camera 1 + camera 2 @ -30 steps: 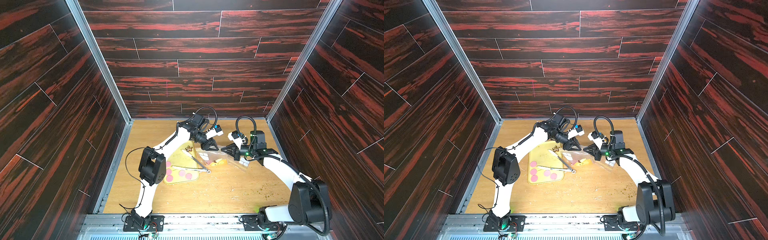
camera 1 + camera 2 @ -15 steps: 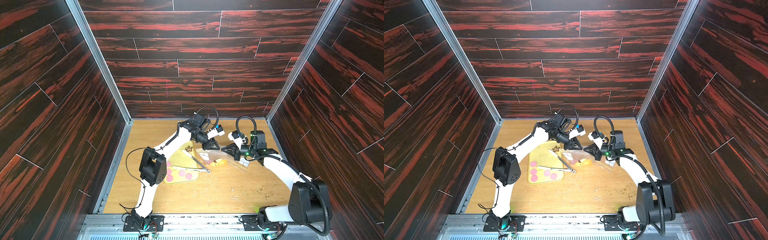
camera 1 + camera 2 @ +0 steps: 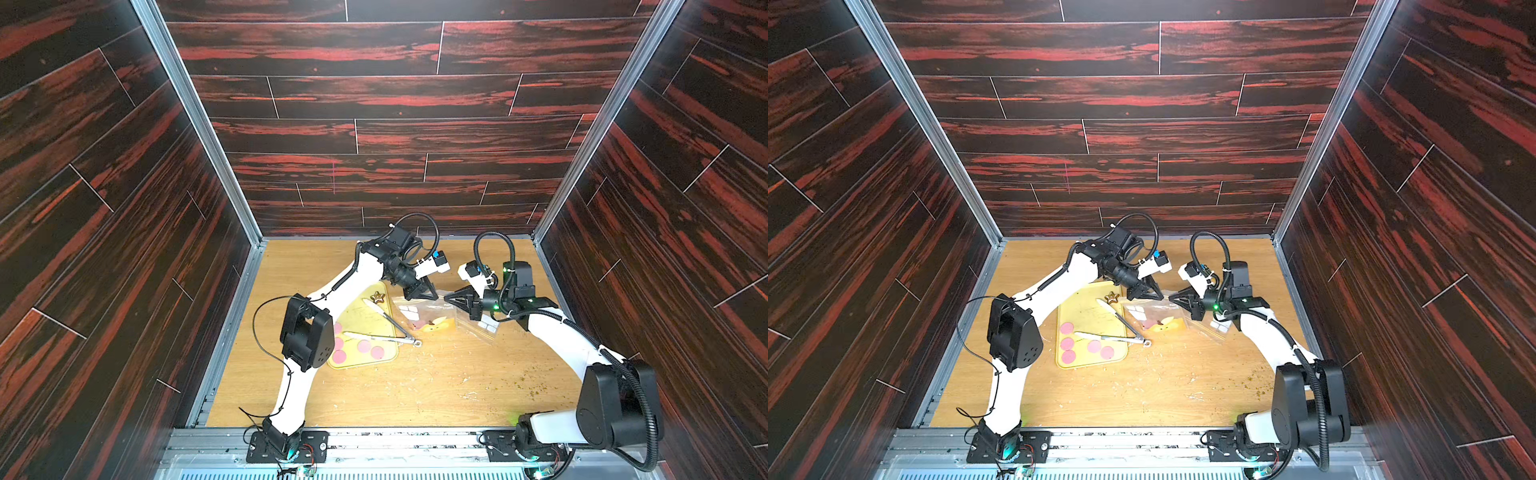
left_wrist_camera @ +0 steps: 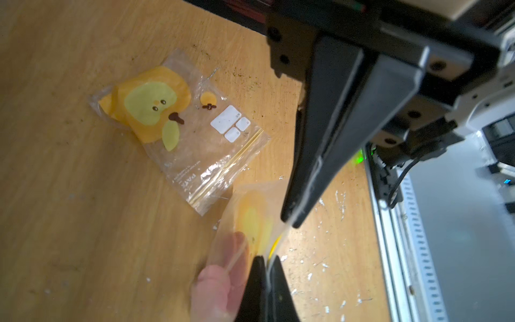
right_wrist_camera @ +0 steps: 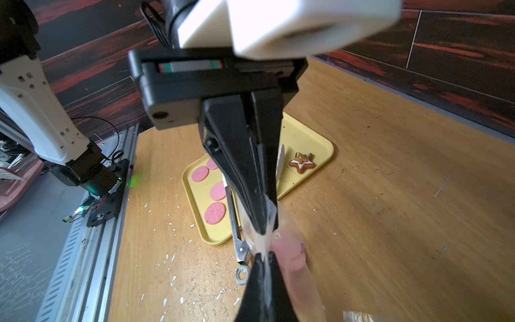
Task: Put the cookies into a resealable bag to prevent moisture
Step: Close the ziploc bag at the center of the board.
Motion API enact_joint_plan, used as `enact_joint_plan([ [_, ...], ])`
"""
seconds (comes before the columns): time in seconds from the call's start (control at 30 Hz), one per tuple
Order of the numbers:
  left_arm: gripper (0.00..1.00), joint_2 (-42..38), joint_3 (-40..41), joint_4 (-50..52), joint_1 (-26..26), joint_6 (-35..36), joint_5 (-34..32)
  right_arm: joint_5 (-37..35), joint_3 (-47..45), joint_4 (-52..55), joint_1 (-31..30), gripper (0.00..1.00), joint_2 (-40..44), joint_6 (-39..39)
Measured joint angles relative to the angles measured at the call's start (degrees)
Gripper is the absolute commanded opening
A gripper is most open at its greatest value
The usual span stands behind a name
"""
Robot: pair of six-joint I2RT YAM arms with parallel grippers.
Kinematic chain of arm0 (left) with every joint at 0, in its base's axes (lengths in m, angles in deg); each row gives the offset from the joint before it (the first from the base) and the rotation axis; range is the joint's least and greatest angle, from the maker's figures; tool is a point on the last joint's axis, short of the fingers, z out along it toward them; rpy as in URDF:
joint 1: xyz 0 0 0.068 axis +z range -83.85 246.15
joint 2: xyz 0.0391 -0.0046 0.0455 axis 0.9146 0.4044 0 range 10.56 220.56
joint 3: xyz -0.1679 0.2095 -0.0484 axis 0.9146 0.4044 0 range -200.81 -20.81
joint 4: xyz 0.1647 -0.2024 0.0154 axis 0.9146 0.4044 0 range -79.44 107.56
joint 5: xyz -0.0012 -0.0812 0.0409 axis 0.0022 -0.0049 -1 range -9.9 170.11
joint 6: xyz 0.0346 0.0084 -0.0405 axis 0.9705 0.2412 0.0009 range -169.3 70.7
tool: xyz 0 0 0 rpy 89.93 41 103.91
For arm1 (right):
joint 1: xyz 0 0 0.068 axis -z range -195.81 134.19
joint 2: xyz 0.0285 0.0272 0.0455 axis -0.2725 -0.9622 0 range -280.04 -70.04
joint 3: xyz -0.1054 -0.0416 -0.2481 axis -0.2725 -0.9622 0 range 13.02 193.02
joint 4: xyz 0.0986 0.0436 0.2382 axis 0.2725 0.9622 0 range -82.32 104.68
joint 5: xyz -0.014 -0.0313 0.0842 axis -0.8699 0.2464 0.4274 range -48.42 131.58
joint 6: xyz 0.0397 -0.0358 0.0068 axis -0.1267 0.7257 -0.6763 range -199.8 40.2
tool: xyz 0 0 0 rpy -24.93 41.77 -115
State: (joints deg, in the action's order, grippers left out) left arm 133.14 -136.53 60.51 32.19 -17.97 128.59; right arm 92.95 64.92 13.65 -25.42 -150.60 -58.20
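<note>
A yellow tray lies on the desk, and everything here is placed from it. 5 pink cookies lie flat on the tray's near half, seen in both top views. A brown star biscuit sits at the tray's far right corner. Metal tongs lie spread open across the tray, with their ringed hinge end on the desk just off the tray's right edge.

Just right of the tray's far right corner, the left end effector is fully closed. It pinches the top edge of a clear resealable bag printed with a yellow figure. The bag sits beside the tray's right edge. More pink cookies show blurred through its film in the wrist views, and their count cannot be told.

A little farther right of the tray, the right end effector is also fully closed on that same bag edge. Its tip is close to the left one's, with the film drawn taut between them.

Farthest right from the tray, a spare bag lies flat on the desk. White crumbs are scattered on the desk in front of the tray.
</note>
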Motion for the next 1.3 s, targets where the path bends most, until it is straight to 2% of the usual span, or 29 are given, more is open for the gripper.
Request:
enact_joint_plan([
  [0.07, 0.03, 0.0, 0.0, 0.1, 0.0, 0.1, 0.1, 0.0, 0.0, 0.0, 0.0, 0.0, 0.0, 0.0],
  [0.13, 0.14, 0.0, 0.0, 0.1, 0.1, 0.2, 0.1, 0.0, 0.0, 0.0, 0.1, 0.0, 0.0, 0.0],
  [0.2, 0.16, 0.0, 0.1, 0.2, 0.2, 0.1, -0.4, 0.0, 0.0, 0.1, 0.3, 0.0, 0.1, 0.0],
  [0.23, 0.12, 0.0, 0.3, 0.3, 0.5, 0.2, -0.8, 0.0, 0.0, 0.0, 0.7, 0.0, 0.1, 0.0],
  [0.27, 0.03, 0.0, 0.5, 0.4, 0.7, 0.2, -1.1, 0.0, 0.0, 0.0, 1.0, 0.0, 0.2, 0.0],
  [0.3, 0.0, 0.0, 0.7, 0.7, 1.1, 0.3, -1.3, 0.0, 0.0, 0.0, 1.2, 0.0, 0.3, -0.1],
  [0.47, 0.0, 0.0, 0.8, 0.9, 1.4, 0.4, -0.8, 0.1, -0.1, 0.0, 1.3, 0.0, 0.3, -0.1],
  [0.53, 0.16, 0.0, 0.8, 1.0, 1.4, 0.4, -0.7, 0.1, -0.1, 0.0, 1.3, 0.0, 0.3, -0.1],
  [0.57, 0.18, 0.0, 0.9, 0.9, 1.4, 0.4, -0.8, 0.1, -0.1, 0.0, 1.3, 0.0, 0.3, -0.1],
  [0.6, 0.18, 0.0, 1.0, 1.1, 1.6, 0.3, -1.0, 0.1, -0.1, 0.0, 1.4, 0.0, 0.3, -0.1],
  [0.67, 0.0, 0.0, 1.6, 1.2, 2.1, 0.5, -1.4, 0.1, -0.1, 0.0, 1.7, 0.0, 0.3, -0.2],
  [0.8, 0.0, 0.0, 2.1, 1.2, 2.7, 0.4, -0.8, 0.1, -0.2, 0.0, 1.7, 0.0, 0.3, -0.2],
  [0.83, 0.06, 0.0, 2.1, 1.2, 2.7, 0.4, -0.7, 0.1, -0.2, 0.0, 1.7, 0.0, 0.3, -0.2],
  [0.93, 0.14, -0.2, 2.4, 1.2, 2.8, 0.3, -0.8, 0.1, -0.2, 0.0, 1.8, 0.0, 0.3, -0.2],
  [1.0, 0.11, -0.3, 3.0, 1.3, 3.3, 0.4, -1.1, 0.0, -0.3, 0.0, 2.2, 0.0, 0.3, -0.2],
  [1.03, 0.03, -0.4, 3.3, 1.4, 3.7, 0.2, -1.2, 0.0, -0.3, 0.0, 2.4, 0.0, 0.3, -0.2],
  [1.07, 0.0, -0.4, 3.6, 1.5, 4.1, 0.1, -1.3, 0.0, -0.3, 0.0, 2.6, 0.0, 0.3, -0.2],
  [1.17, 0.0, -0.5, 3.9, 1.2, 4.5, 0.2, -0.8, 0.0, -0.5, 0.0, 2.5, 0.0, 0.3, -0.2],
  [1.23, 0.12, -0.7, 4.1, 1.2, 4.4, 0.2, -0.6, 0.0, -0.5, 0.0, 2.6, 0.0, 0.3, -0.2],
  [1.3, 0.13, -1.1, 4.7, 1.2, 4.6, 0.1, -0.9, -0.1, -0.5, 0.0, 2.7, 0.0, 0.3, -0.3],
])
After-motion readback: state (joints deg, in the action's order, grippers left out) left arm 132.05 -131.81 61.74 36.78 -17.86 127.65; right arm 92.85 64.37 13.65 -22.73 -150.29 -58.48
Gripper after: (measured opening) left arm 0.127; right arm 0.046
